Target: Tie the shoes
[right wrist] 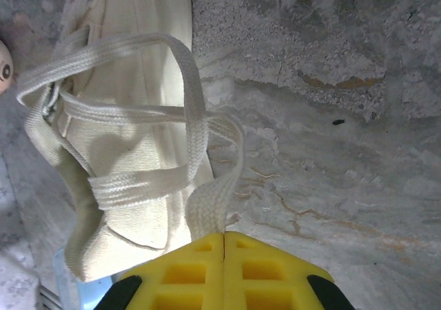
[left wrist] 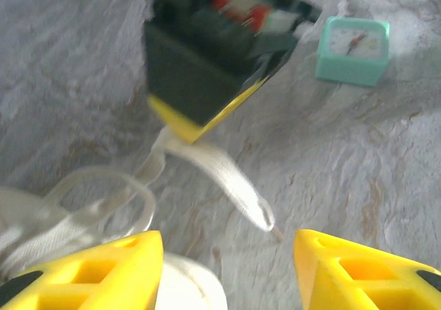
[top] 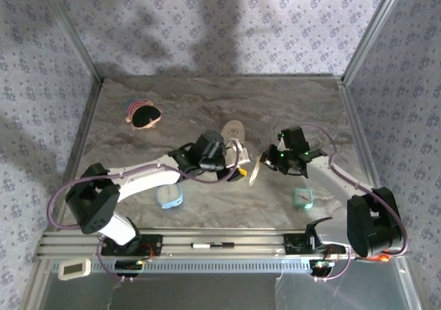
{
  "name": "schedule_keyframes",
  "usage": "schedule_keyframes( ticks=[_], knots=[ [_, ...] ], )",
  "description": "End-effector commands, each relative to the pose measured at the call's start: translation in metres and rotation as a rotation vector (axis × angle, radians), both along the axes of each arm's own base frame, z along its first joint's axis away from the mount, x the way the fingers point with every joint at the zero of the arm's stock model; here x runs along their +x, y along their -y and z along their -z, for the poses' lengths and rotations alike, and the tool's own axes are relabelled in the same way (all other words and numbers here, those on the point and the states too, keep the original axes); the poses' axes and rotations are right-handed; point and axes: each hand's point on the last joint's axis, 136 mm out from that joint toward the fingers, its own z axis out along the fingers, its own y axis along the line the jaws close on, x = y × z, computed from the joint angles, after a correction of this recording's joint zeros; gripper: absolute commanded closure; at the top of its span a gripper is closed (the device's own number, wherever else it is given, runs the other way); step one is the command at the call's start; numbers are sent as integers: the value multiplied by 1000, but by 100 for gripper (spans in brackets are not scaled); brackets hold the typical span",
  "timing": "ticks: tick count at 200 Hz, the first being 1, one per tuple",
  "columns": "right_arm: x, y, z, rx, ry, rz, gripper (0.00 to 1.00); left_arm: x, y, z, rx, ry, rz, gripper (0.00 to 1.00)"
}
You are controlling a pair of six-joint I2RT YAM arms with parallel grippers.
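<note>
Shoe [top: 233,132]: cream low-top, mid-table, just beyond both grippers; in the right wrist view it lies at the left with laces looped over its top
Right gripper [right wrist: 224,244]: yellow fingers pressed together, clenched partway along a flat pale lace [right wrist: 207,210] that runs up to the shoe; from above it sits just right of the shoe
Left gripper [left wrist: 226,248]: fingers spread, released, nothing between them; the lace's free tip lies on the table just ahead of the gap, and a loop lies to its left
Nearby things: blue clock [top: 169,197] beside the left arm, teal clock [top: 303,198] near the right gripper, dark round pink-trimmed object [top: 142,114] well apart at back left
Edges: table [top: 207,96] bounded by metal frame posts at left and right, patterned wall behind
Open room: bare marbled surface behind the shoe, and between the two clocks
</note>
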Motion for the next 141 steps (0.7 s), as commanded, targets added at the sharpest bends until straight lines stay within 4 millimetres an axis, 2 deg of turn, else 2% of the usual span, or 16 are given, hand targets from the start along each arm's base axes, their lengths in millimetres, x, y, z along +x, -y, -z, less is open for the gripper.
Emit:
schedule_keyframes(
  ticks=[1,41,93,114,141],
  knots=[
    [4,-6,-19,61,5,44,100,6,19,-11,-93,106,-94,47],
    [1,-7,-29,74,10,51,100,16,18,18,-93,38,-240,47],
    [-2,-5,-39,91,26,64,100,20,21,49,-48,-24,-278,46],
    [-5,-6,-42,100,25,69,100,23,27,54,-66,-28,-282,45],
    [-10,-5,-41,112,15,75,100,29,37,51,-116,-18,-286,43]
  ],
)
